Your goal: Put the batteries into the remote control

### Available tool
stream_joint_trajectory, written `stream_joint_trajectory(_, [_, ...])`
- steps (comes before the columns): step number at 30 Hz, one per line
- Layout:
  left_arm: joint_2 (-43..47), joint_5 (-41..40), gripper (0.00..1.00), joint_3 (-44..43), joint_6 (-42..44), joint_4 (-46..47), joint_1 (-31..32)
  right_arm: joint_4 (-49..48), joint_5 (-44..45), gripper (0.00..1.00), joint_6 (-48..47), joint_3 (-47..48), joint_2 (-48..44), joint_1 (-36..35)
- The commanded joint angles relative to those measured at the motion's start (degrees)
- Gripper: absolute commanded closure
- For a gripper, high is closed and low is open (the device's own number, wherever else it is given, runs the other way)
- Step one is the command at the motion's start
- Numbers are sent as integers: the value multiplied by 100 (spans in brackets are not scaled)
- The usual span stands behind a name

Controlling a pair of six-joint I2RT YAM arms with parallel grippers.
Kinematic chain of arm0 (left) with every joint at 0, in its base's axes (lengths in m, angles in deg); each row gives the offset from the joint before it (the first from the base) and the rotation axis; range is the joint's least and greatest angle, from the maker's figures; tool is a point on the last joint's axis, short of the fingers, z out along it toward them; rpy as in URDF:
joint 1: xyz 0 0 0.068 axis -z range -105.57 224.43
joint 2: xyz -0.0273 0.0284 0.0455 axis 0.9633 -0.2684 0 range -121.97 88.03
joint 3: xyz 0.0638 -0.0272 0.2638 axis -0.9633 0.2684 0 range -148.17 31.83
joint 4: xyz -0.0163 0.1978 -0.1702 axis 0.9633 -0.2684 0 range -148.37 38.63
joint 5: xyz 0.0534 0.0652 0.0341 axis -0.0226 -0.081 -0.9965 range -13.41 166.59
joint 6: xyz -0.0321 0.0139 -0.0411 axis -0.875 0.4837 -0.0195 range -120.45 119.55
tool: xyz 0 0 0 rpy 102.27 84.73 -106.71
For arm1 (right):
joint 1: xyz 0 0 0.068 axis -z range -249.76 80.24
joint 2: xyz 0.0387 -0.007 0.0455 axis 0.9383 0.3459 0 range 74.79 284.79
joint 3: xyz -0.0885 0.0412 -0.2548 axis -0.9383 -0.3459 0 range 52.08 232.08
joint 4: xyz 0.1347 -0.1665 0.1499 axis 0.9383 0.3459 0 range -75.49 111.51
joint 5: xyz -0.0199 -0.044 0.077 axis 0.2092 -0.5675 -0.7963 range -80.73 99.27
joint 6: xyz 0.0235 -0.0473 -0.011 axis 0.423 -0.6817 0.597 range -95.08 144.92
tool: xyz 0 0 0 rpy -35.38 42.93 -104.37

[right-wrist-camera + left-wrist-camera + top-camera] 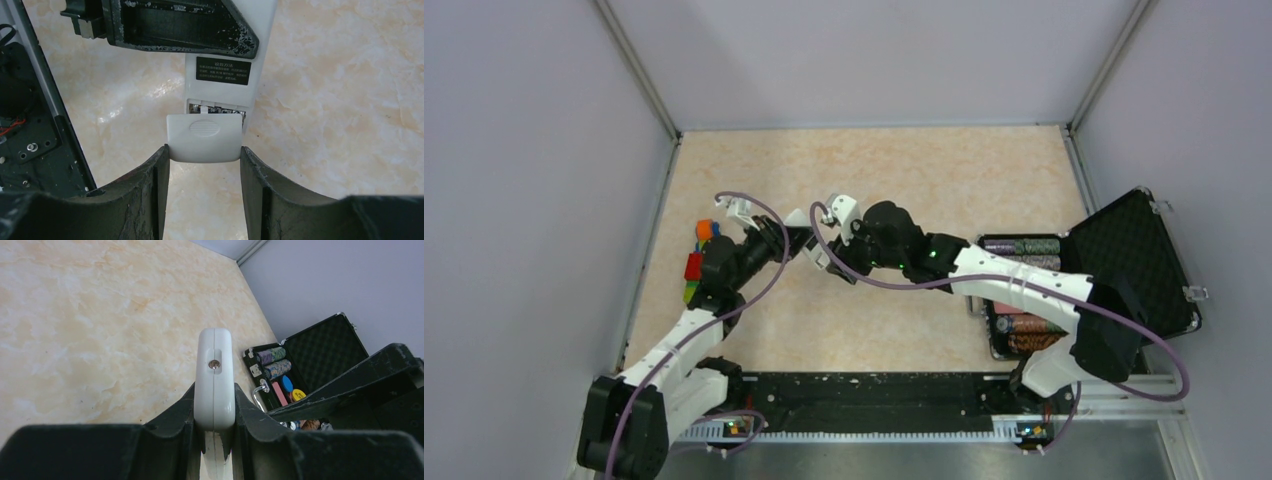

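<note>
The white remote control is clamped end-on between my left gripper's fingers and held above the table. In the right wrist view its back face shows a black label, with the left gripper over its far end. A white battery cover sits over the near end of the remote, with a thin dark slit of the compartment above it. My right gripper pinches the cover's sides at its fingertips. No batteries can be made out. In the top view both grippers meet mid-table.
An open black case with striped poker-chip rolls stands at the right, under my right arm; it also shows in the left wrist view. Coloured blocks lie by the left wall. Grey walls enclose the table.
</note>
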Motion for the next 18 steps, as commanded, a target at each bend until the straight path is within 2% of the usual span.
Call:
stream_joint_trajectory(1, [-40, -105, 100, -276, 34, 383, 41, -20, 176, 64, -7, 231, 260, -122])
stream_joint_trajectory(18, [-62, -109, 100, -271, 43, 271, 50, -212, 251, 64, -41, 236, 395, -132])
